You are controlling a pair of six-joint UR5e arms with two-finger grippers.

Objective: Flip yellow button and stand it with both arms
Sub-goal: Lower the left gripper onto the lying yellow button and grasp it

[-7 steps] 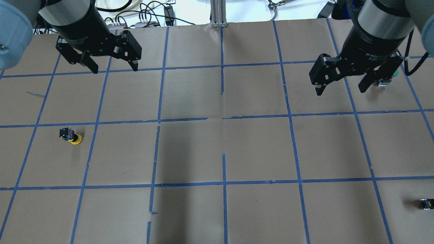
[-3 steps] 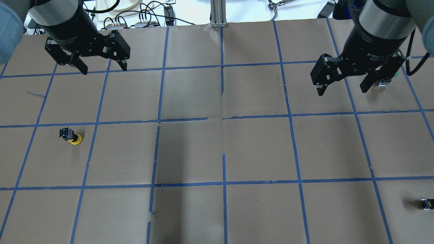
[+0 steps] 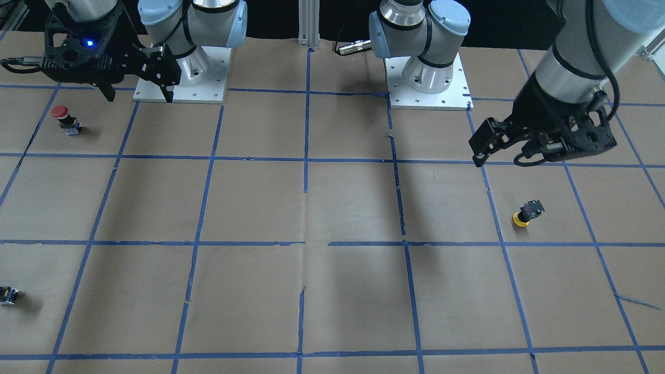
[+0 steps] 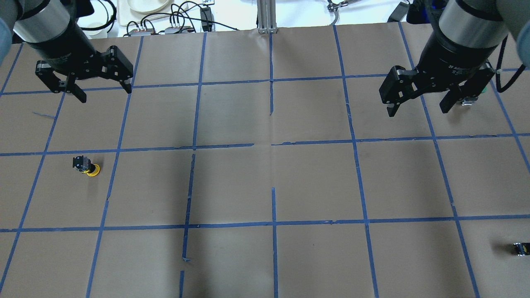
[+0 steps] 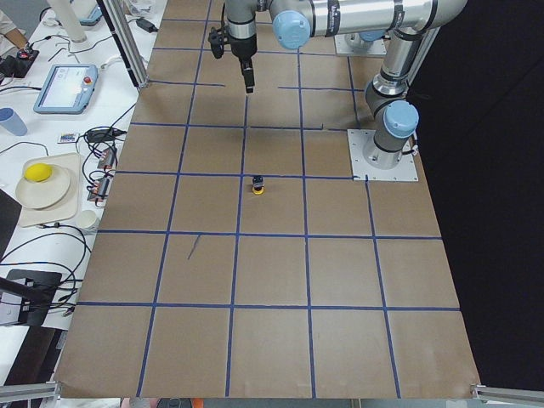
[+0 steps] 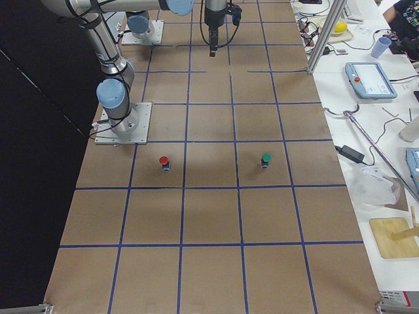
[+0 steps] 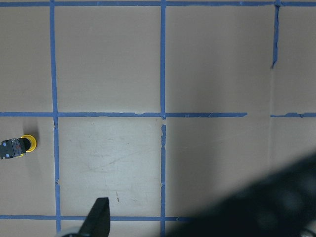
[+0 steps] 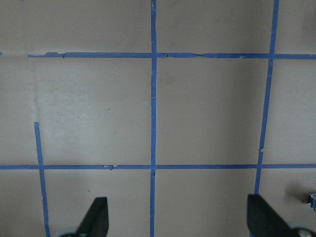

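The yellow button (image 4: 87,165) lies on its side on the brown paper at the table's left, yellow cap pointing right, black and grey base to the left. It also shows in the front view (image 3: 527,213), the left side view (image 5: 258,185) and at the left edge of the left wrist view (image 7: 17,147). My left gripper (image 4: 104,93) is open and empty, above the table beyond the button; it also shows in the front view (image 3: 499,160). My right gripper (image 4: 416,111) is open and empty at the far right, far from the button (image 3: 140,97) (image 8: 180,222).
A red-capped button (image 3: 62,115) stands near the right arm's base. A green-capped button (image 6: 266,159) stands beyond it, partly hidden by the right gripper in the overhead view. The red-capped button's base shows at the near right edge. Blue tape grids the paper.
My left gripper has moved to the overhead view's left and looks smaller, still open. The right gripper has barely moved. The yellow button has not moved.
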